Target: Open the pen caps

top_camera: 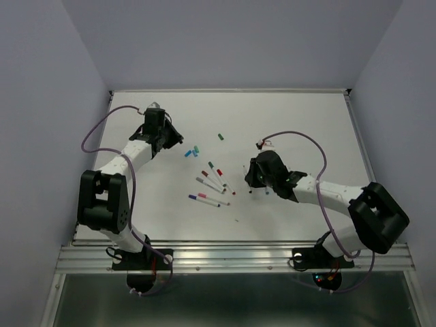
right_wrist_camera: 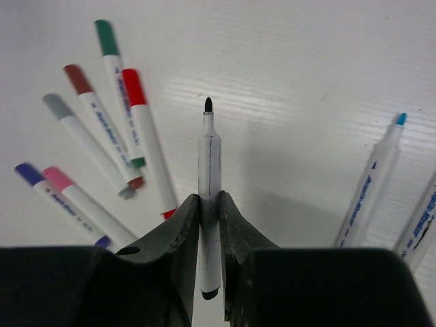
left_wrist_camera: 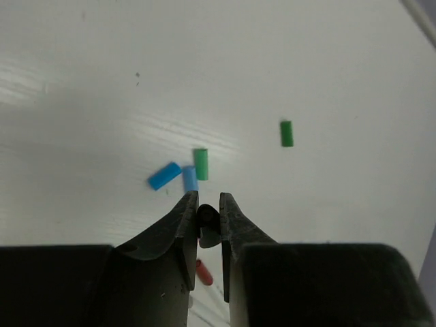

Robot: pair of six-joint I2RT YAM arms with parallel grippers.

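Note:
My left gripper (top_camera: 176, 139) (left_wrist_camera: 208, 197) is shut on a small black pen cap (left_wrist_camera: 208, 221), held above the table. Loose caps lie beyond it: a blue one (left_wrist_camera: 163, 176), a light blue one (left_wrist_camera: 190, 178), a green one (left_wrist_camera: 200, 163) and a second green one (left_wrist_camera: 287, 133) further off. My right gripper (top_camera: 251, 182) (right_wrist_camera: 209, 197) is shut on a white pen barrel (right_wrist_camera: 209, 157) with its black tip bare. Capped pens lie to its left, with caps in green (right_wrist_camera: 105, 37), dark red (right_wrist_camera: 78, 78), red (right_wrist_camera: 133, 86), grey (right_wrist_camera: 56, 105), purple (right_wrist_camera: 28, 173) and pink (right_wrist_camera: 57, 178).
Two uncapped white pens (right_wrist_camera: 378, 177) lie to the right of my right gripper, one with a bare blue tip. The capped pens form a loose fan (top_camera: 211, 185) in the middle of the white table (top_camera: 306, 122). A red cap (left_wrist_camera: 204, 272) shows under my left gripper.

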